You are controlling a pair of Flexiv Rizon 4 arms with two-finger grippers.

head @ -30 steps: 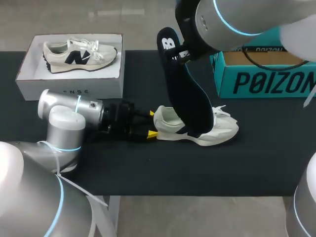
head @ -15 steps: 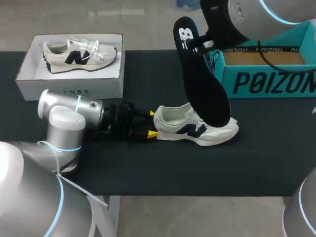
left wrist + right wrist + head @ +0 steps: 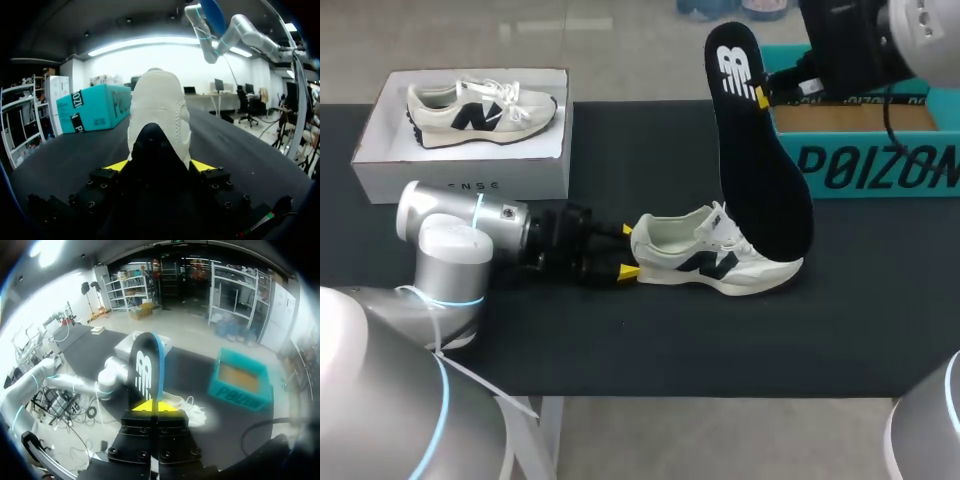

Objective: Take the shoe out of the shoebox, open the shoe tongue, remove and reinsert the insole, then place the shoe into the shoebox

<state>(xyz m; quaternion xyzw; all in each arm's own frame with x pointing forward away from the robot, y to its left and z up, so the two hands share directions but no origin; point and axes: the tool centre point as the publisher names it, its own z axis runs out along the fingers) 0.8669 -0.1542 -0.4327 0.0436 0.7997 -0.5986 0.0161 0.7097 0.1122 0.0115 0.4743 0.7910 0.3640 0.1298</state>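
The shoe [image 3: 720,262] stands on its sole on the black table [image 3: 670,340], outside both boxes. Our left gripper [image 3: 628,251] is at the heel of the shoe, and its two yellow tips press on the heel from both sides, so it holds the shoe. Our right gripper [image 3: 762,96] is high above the shoe and pinches the heel end of the black insole [image 3: 760,170] between narrow fingers. The insole hangs almost upright, with its toe end down over the front of the shoe. We cannot tell if it touches the shoe. The teal shoebox [image 3: 865,165] stands open behind the toe of the shoe. A white box [image 3: 460,175] with a second shoe [image 3: 480,110] stands well apart from the shoe, on the heel side.
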